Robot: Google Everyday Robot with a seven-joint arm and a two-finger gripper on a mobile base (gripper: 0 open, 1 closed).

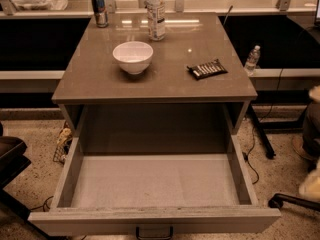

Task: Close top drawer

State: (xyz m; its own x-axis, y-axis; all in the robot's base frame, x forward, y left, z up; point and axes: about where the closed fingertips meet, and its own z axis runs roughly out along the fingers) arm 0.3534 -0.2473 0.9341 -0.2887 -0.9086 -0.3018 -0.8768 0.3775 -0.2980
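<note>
The wide grey-taupe top drawer (150,220) with a flat front stands pulled far out of the cabinet, its pale grey inside open to view and its small dark bail handle (154,232) at the front centre. The hand (312,184) shows only as a pale blur at the frame's right edge, beyond the drawer's front right corner and apart from it. Whether its fingers are apart or together I cannot tell.

On the brown counter (165,86), up and away from the hand, sit a round white bowl (133,56) and a dark flat snack packet (207,69), the packet being nearer the hand.

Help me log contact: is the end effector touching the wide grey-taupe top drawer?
Apart. The camera view shows the pale end effector at the right edge, with floor between it and the top drawer.
</note>
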